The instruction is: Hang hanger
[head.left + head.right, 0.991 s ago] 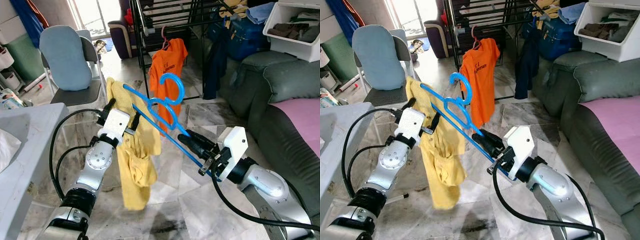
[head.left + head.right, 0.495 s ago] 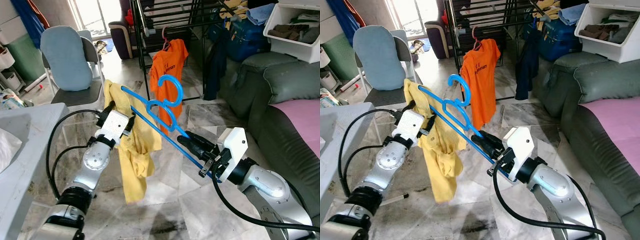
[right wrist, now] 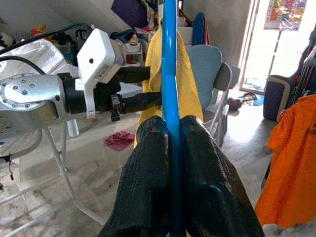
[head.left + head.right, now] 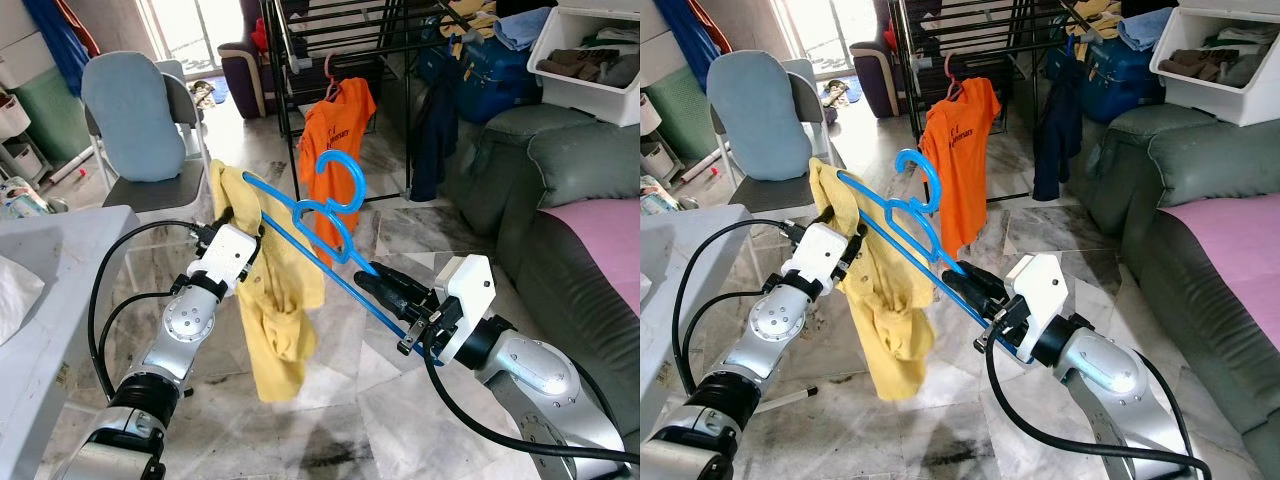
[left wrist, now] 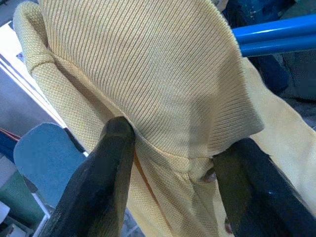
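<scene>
My right gripper [image 4: 368, 275] is shut on the upper sloping arm of a blue plastic hanger [image 4: 330, 215], which slants up and away with its hook uppermost. A yellow shirt [image 4: 270, 310] is draped over the hanger's far left end and hangs down toward the floor. At the top of that shirt, my left gripper [image 4: 240, 222] is partly open around the ribbed collar. In the left wrist view the collar [image 5: 148, 74] bunches between the two black fingers [image 5: 103, 187], beside the blue bar [image 5: 276, 37]. The right wrist view has the hanger's arm pinched between both fingers [image 3: 148, 187].
A black drying rack [image 4: 330, 40] stands ahead, with an orange shirt [image 4: 335, 130] hung on a pink hanger. A chair with a blue cushion [image 4: 135, 115] is at the back left, a white table [image 4: 40, 260] at near left, and a grey sofa [image 4: 560, 170] on the right.
My left arm shifted slightly and the yellow shirt swung, its lower part now hanging a little further right. The right gripper and hanger have hardly moved.
</scene>
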Motion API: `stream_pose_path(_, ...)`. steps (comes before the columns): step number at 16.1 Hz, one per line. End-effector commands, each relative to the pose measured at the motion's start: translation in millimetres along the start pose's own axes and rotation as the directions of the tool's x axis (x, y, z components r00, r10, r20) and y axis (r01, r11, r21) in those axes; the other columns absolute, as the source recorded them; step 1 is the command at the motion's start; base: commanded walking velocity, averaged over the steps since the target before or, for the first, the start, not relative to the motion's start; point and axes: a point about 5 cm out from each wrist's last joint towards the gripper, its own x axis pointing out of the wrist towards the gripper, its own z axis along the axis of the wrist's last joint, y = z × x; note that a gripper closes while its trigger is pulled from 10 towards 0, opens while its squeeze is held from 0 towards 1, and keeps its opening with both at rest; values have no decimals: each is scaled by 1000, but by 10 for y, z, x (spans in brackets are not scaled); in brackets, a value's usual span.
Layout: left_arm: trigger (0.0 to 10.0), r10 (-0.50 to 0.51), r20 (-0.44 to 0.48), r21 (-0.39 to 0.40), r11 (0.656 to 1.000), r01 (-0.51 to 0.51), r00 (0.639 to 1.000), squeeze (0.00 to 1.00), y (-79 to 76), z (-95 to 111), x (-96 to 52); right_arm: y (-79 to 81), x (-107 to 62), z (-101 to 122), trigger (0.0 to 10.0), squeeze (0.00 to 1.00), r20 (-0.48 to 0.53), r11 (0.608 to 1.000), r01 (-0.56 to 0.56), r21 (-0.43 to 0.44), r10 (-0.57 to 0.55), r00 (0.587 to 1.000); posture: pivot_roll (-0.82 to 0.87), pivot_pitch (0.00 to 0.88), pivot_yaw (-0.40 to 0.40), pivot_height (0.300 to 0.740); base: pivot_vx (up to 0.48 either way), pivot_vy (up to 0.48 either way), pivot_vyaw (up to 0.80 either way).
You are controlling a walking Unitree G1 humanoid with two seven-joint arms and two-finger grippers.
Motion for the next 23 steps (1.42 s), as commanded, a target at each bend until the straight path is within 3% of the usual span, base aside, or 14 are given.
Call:
stream_pose_path(1, 0, 13, 8, 15, 1000, -13, 1000, 0, 87, 28, 38, 22, 38, 169, 10000, 0, 78, 999, -23, -33, 25, 997, -247, 0, 109, 740, 0, 0, 0)
stream_pose_path(7, 0, 87, -23, -100, 991, -89, 996, 0, 182, 0, 45, 19, 61, 146, 10000, 0, 76, 999, -14, -34, 17, 997, -243, 0, 112, 740, 0, 0, 0)
stream_pose_path(12, 0, 133, -24, -133, 982, -135, 991, 0, 244, 5, 35, -22, 65, 119, 10000, 0, 70, 999, 14, -41, -11, 997, -238, 0, 115, 740, 0, 0, 0)
stream_pose_path(19, 0, 218, 105, -149, 968, -202, 970, 0, 356, 271, 112, 14, 43, -74, 10000, 0, -11, 1000, 2, -2, -2, 1000, -235, 0, 107, 740, 0, 0, 0)
stream_pose_path(23, 0, 214, 171, -141, 971, -191, 962, 0, 350, 389, 127, 71, 10, -253, 10000, 0, -81, 995, 8, 104, 0, 997, -231, 0, 106, 740, 0, 0, 0)
